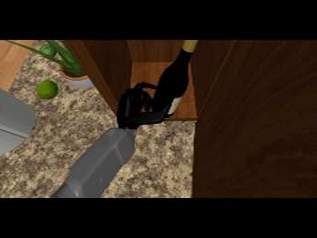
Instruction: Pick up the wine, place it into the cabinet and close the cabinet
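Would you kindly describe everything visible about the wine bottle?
The wine bottle is dark, glossy like glass, with a yellowish top and a pale label near its base. It stands tilted inside the open wooden cabinet, base on the shelf near its front edge, neck leaning toward the back. The one hand in view curls its fingers round the lower body.

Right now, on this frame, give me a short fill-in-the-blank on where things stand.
1. The hand is curled round the ____.
2. The bottle sits partly inside the open ____.
3. The green lime lies on the counter, left of the ____.
4. The bottle's neck points ____ the robot.

Missing words: bottle; cabinet; hand; away from
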`<move>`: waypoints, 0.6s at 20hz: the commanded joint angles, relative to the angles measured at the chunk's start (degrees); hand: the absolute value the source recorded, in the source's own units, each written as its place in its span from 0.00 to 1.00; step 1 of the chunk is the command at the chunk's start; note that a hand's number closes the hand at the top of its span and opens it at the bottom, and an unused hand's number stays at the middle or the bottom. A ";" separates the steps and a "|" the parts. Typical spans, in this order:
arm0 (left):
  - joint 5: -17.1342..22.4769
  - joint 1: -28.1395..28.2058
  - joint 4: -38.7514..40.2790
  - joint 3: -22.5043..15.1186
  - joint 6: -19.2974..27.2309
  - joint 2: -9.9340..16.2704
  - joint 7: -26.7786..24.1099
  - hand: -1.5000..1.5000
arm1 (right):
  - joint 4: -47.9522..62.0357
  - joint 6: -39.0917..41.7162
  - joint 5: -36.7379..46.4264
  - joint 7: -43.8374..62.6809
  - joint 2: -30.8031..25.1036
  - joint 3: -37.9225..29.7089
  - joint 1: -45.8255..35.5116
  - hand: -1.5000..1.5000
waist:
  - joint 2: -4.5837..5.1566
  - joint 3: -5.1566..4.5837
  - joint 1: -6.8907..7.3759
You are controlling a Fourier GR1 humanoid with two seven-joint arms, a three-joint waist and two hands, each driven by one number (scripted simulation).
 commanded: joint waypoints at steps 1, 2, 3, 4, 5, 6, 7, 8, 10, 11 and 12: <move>5.81 -3.26 5.07 -2.45 -1.04 -0.05 -3.17 1.00 | 0.80 2.04 -1.46 -1.63 -0.36 -0.24 1.49 0.00 | 0.30 -0.02 -1.30; 4.42 -7.31 8.73 1.33 -2.53 -0.05 -0.66 1.00 | 4.34 2.31 0.57 -5.19 0.19 -0.55 0.17 0.00 | 0.38 -0.01 -0.98; 4.94 -8.63 8.33 1.93 -2.67 -0.05 -0.29 1.00 | 1.35 1.21 0.43 -2.10 0.55 0.90 0.87 0.00 | 0.26 -0.02 -0.83; 7.12 -3.23 2.55 -3.24 -0.56 -0.05 -1.44 1.00 | 0.88 -1.04 1.92 0.20 1.49 2.38 -0.60 0.00 | 0.10 -0.02 -0.56; 4.14 -7.87 9.72 2.64 -5.03 -0.05 -0.93 1.00 | -3.48 1.23 -2.54 0.81 -1.04 -1.21 2.41 0.00 | 0.11 -0.01 -0.51; 3.31 -9.38 8.69 4.49 -5.69 0.15 0.94 1.00 | -0.72 0.98 0.72 -1.61 0.28 0.33 2.14 0.00 | 0.01 0.01 0.12; 5.13 -8.33 7.06 1.29 -2.07 -0.05 0.16 1.00 | 5.46 1.30 1.86 -4.64 0.48 -0.14 -1.16 0.00 | 0.12 0.01 -0.17; 7.51 -7.59 3.09 -1.46 0.74 -0.05 1.73 1.00 | -2.40 -0.40 -0.14 2.52 0.18 1.69 0.18 0.00 | 0.03 -0.01 -0.65; 7.33 -11.39 8.94 1.07 -0.64 -0.05 0.79 1.00 | 2.14 3.63 0.68 -5.60 0.63 0.94 4.01 0.00 | 0.24 0.01 -1.08; 6.17 -12.16 10.36 1.99 -1.60 -0.05 2.04 1.00 | 2.87 2.17 -2.60 -2.27 -1.29 -2.46 -0.71 0.00 | 0.18 0.01 -0.47; 6.51 -8.74 8.86 1.03 -3.60 -0.05 1.36 1.00 | 4.12 -0.18 4.43 -4.30 2.39 2.94 -0.36 0.00 | 0.12 0.00 -0.17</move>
